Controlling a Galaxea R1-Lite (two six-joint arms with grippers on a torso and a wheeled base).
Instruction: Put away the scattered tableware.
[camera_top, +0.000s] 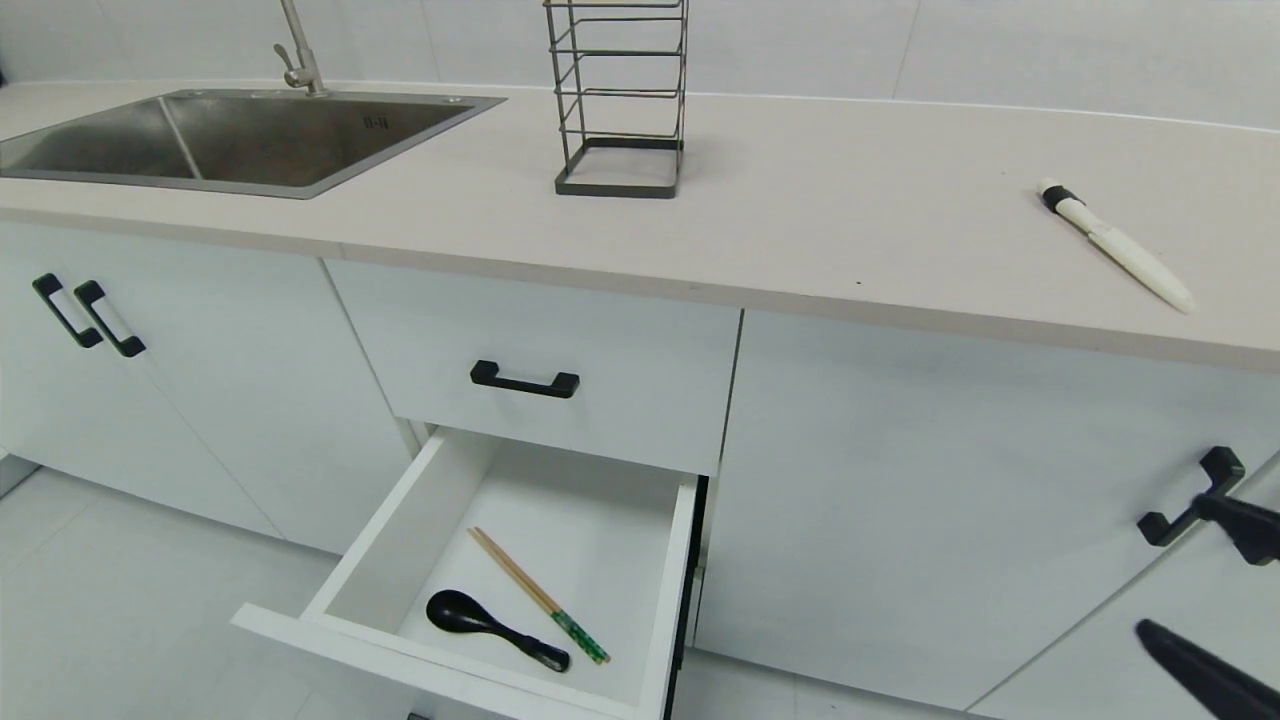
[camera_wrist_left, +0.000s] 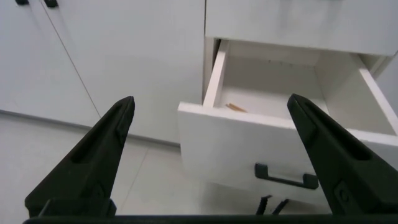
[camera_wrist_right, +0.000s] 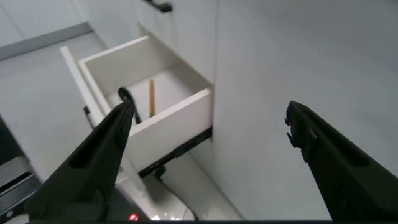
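Head view, knife (camera_top: 1115, 243): up beyond right pincer (camera_top: 1170, 567), long axis slanting toward it.
Right pincer: released, nearer.
Left pincer (camera_wrist_left: 210, 102): released.

— Is there a way into the drawer (camera_top: 385, 535) from above?
— Yes. It is pulled out and open on top. A spoon (camera_top: 495, 628) and chopsticks (camera_top: 538, 595) lie toward its front; the rest of its floor is bare. The closed drawer (camera_top: 620, 345) above overhangs the rear.
— And the surface (camera_top: 850, 200)?
— There is a broad bare stretch between the wire rack (camera_top: 617, 189) and the knife (camera_top: 1115, 243); the sink (camera_top: 300, 140) lies at the left.
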